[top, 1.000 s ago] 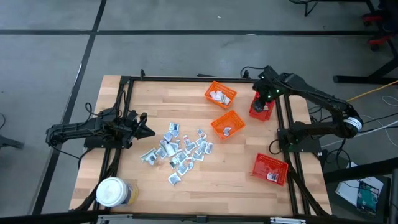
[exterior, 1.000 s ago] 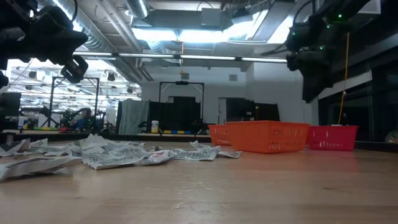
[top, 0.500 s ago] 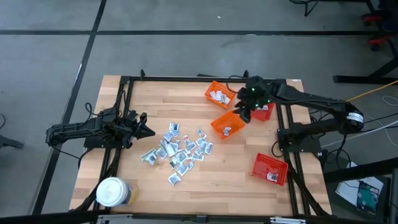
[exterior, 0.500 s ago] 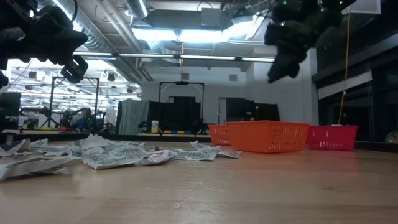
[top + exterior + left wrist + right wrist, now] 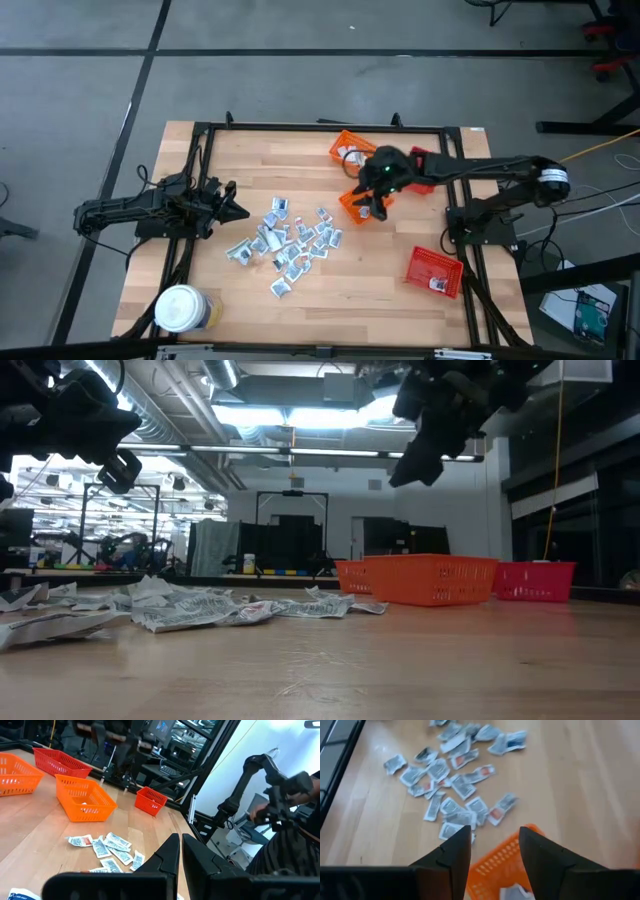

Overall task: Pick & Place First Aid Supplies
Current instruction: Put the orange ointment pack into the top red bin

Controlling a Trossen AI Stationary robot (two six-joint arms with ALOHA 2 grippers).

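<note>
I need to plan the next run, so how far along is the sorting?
Done: a few packets already lie in the baskets. In hand: nothing; the open right gripper hangs above the orange basket. Left: most sachets lie on the table; the shut left gripper waits.

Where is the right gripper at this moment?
In the high view the right gripper hangs open and empty over the middle orange basket, just right of the scattered sachets; the low view shows it raised well above the table.
</note>
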